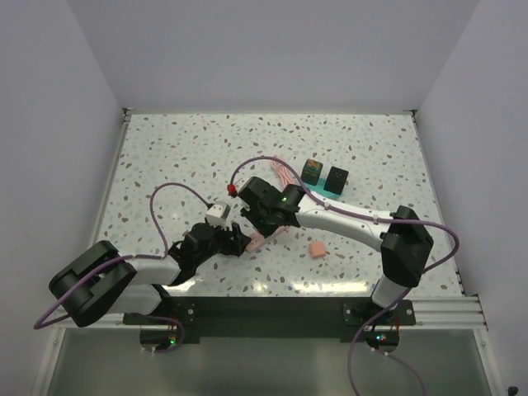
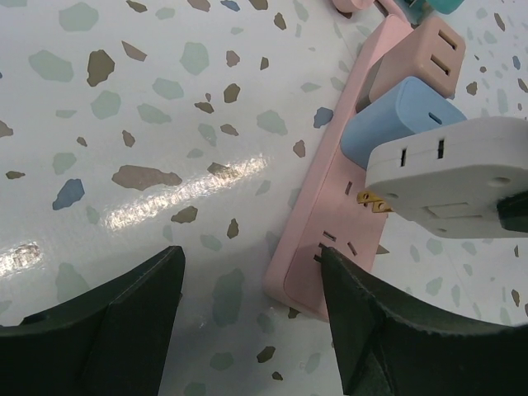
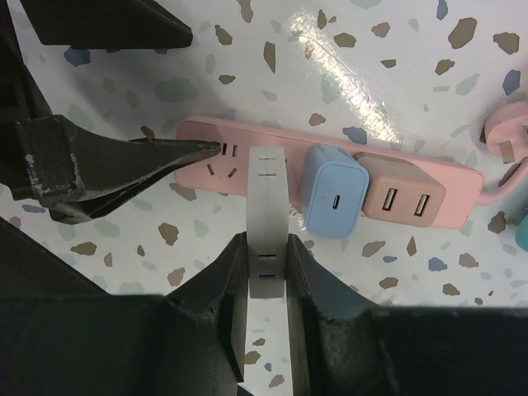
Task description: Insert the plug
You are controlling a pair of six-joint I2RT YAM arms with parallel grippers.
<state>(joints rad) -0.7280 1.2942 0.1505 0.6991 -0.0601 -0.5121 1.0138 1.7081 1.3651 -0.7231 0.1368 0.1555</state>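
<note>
My right gripper [image 3: 266,241] is shut on the off-white plug [image 3: 266,186] and holds it on edge just above the pink power strip [image 3: 206,169]. In the left wrist view the plug [image 2: 450,169] hovers with its brass prongs [image 2: 373,200] just off the strip [image 2: 330,214], near the free sockets at its end. My left gripper [image 2: 252,256] is open; one finger [image 2: 388,330] rests on the strip's end and the other stands on the table beside it. From above, the plug [image 1: 219,212] sits between the left gripper [image 1: 227,239] and the right gripper [image 1: 235,208].
A blue charger [image 3: 334,194] and a tan USB adapter [image 3: 404,198] are plugged into the strip next to the plug. A small pink-orange block [image 1: 315,248] lies near the right arm. Two dark cubes [image 1: 324,174] stand behind, beside the strip's pink cable [image 1: 285,173].
</note>
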